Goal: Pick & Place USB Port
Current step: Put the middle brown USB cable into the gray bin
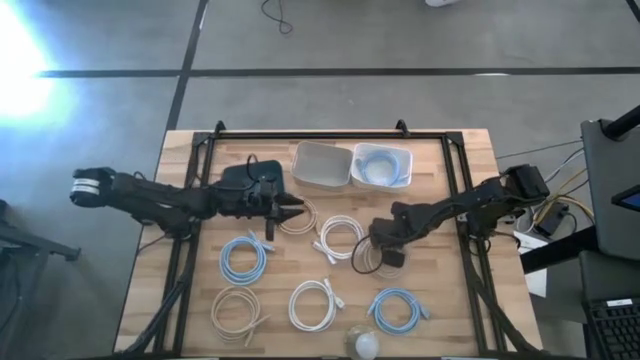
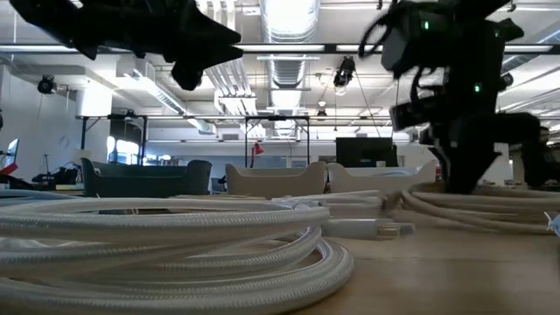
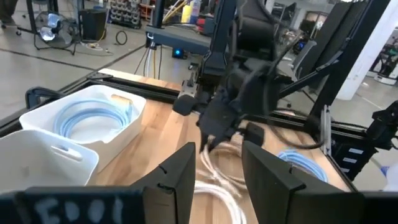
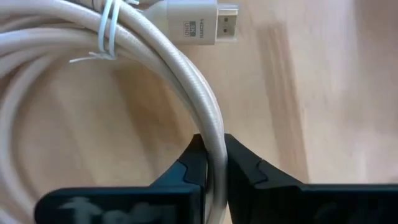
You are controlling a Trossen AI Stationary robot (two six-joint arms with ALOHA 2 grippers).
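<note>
table [image 1: 470, 300] | grey floor [image 1: 400, 40] | office chairs [image 2: 144, 179] behind

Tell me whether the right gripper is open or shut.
Shut on a cable. In the right wrist view, the right gripper has both fingers pressed against the beige cable running between them.

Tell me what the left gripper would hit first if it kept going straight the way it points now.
Probably the right arm's gripper, which sits straight past the left gripper's open fingers, closed on a beige cable coil. Depth is hard to judge; the left gripper hangs above the table.
</note>
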